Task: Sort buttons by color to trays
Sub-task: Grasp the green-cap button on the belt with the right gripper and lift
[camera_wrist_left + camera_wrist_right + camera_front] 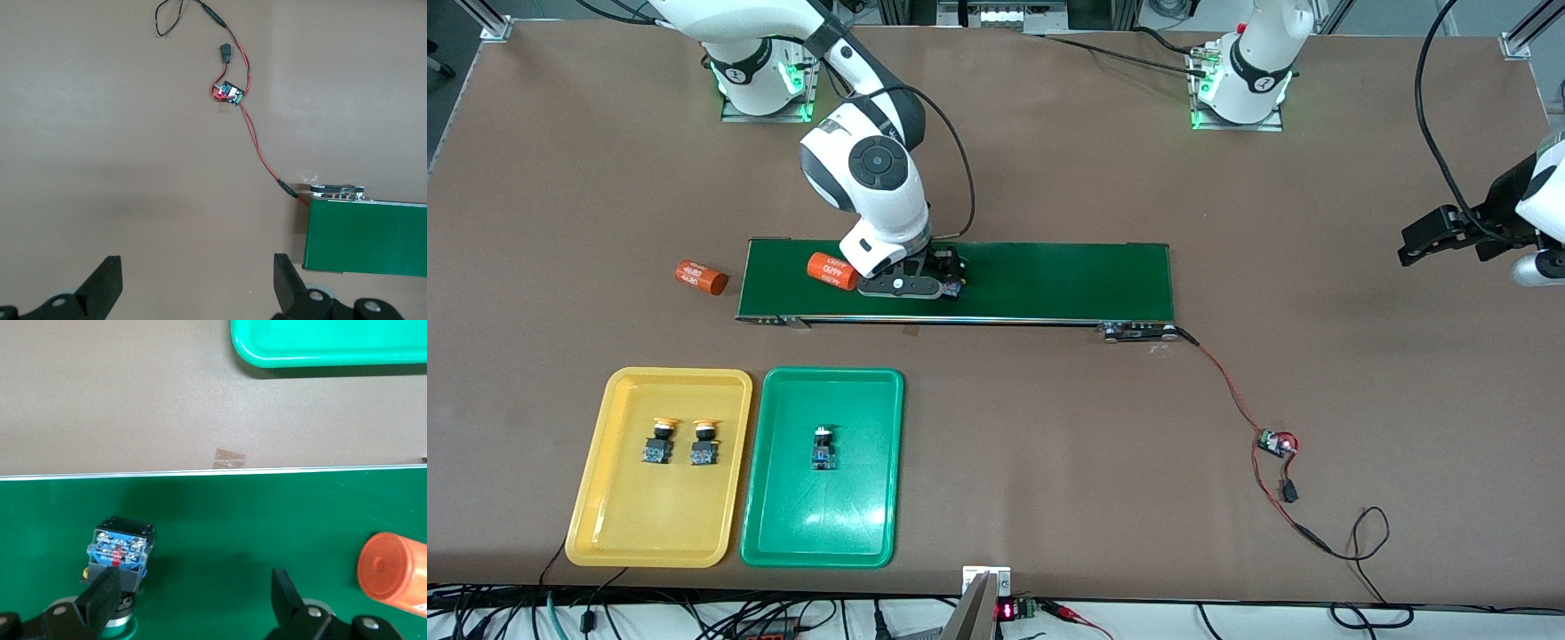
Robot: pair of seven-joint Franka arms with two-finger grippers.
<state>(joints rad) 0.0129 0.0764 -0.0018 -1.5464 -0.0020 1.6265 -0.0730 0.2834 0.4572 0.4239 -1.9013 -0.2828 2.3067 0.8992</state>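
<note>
Lying nearest the front camera, toward the right arm's end of the counter (pixel 1049 427), are the two trays side by side. The yellow tray (pixel 605 524) holds two buttons with yellow-orange caps (pixel 657 443), (pixel 703 443), standing close beside each other. The green tray (pixel 783 524), just beside it on the side toward the left arm, holds one green-capped button (pixel 823 448).

Farther from the camera runs the dark-green conveyor belt (pixel 1067 280). A red-and-black cable (pixel 1227 382) leads from its end toward the left arm to a small circuit board (pixel 1276 442) on the counter.

On the belt lies the fourth button (pixel 120 553), its black-blue body showing in the right wrist view. The right end effector (pixel 190 600) is down at the belt with its fingers spread wide; the button sits just by one finger (pixel 100 603), and nothing is gripped. An orange cylinder with white print (pixel 831 271) rests on the belt just beside this end effector, and a second one (pixel 700 276) lies on the counter off the belt's end, toward the right arm's side.

The left arm waits, its end effector (pixel 197 283) held with fingers spread wide and empty over bare counter near the belt's end toward the left arm.
</note>
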